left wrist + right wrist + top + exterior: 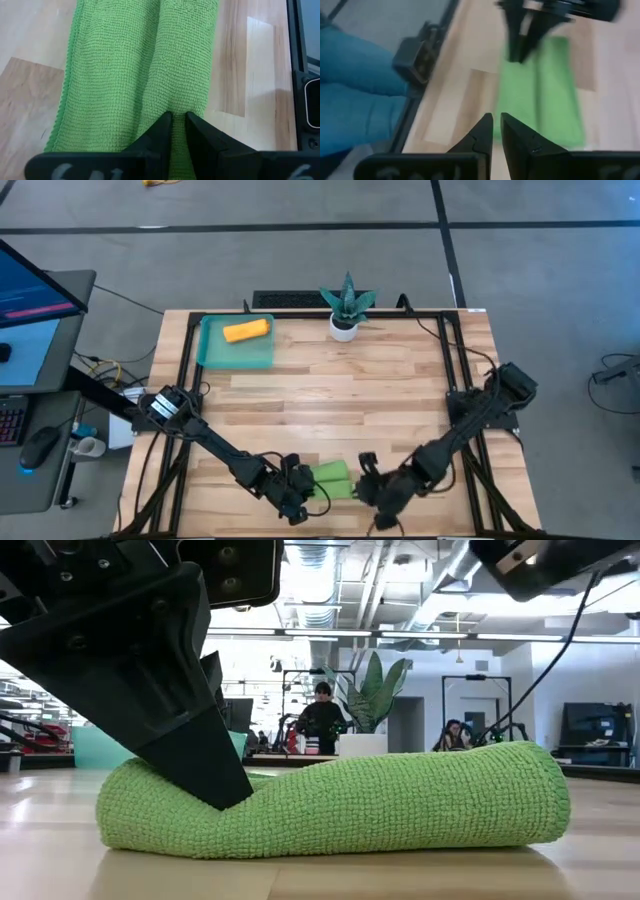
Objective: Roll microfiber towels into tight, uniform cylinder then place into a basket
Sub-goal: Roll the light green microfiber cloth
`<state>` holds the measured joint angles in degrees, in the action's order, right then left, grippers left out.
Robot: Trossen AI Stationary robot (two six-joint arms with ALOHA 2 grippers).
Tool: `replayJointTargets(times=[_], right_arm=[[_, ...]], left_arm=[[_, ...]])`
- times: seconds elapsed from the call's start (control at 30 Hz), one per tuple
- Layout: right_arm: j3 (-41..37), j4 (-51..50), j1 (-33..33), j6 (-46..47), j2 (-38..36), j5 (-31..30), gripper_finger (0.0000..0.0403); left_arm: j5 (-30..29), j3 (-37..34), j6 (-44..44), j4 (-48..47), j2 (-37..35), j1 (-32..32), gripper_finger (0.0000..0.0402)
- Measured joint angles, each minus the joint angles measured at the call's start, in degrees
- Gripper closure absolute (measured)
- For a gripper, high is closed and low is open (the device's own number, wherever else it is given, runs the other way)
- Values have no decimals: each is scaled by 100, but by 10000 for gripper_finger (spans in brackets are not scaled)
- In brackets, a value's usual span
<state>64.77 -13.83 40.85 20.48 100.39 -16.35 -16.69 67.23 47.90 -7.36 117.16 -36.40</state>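
Note:
The lime green towel (333, 478) lies as a loose roll on the table near its front edge, and it fills the low view (400, 800). My left gripper (303, 492) is at the roll's left end, shut on it. My right gripper (368, 482) is slightly open and empty just off the roll's right end; in the right wrist view (496, 119) its fingers hang over bare wood short of the towel (540, 95). The orange towel (245, 331) lies rolled in the teal basket (212, 352) at the far left. My left gripper pinches a raised fold of the green towel's top layer (178, 111) between its two fingers, near the roll's left end. The fingers (215, 785) slant down from the near left, along the roll, and dent it. The roll lies on the table.
A small white pot with a spiky green plant (345, 312) stands at the far edge, right of the basket. Black frame rails (455, 370) run along the table's sides. Bare wood (340, 400) lies between the basket and the green towel. People show in the room beyond (322, 715).

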Motion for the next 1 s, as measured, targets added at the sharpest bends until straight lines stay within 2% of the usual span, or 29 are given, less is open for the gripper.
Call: replayJointTargets(times=[0.17, 0.3, 0.63, 0.77, 1.0], right_arm=[[1, 572, 235, -920, 454, -25, 337], [91, 774, 170, -1415, 831, -24, 316], [439, 745, 38, -2169, 1406, -21, 200], [444, 462, 24, -2182, 1539, -61, 176], [455, 260, -239, -1749, 1603, -184, 179]], left_arm=[[-7, -1, 0, 5, 1, 4, 349], [-11, -5, -2, 25, 1, 4, 349], [-9, -5, -4, 27, 1, 9, 349], [-13, -5, -26, 33, 1, 9, 349], [-15, -11, -77, 85, 3, 15, 349]])
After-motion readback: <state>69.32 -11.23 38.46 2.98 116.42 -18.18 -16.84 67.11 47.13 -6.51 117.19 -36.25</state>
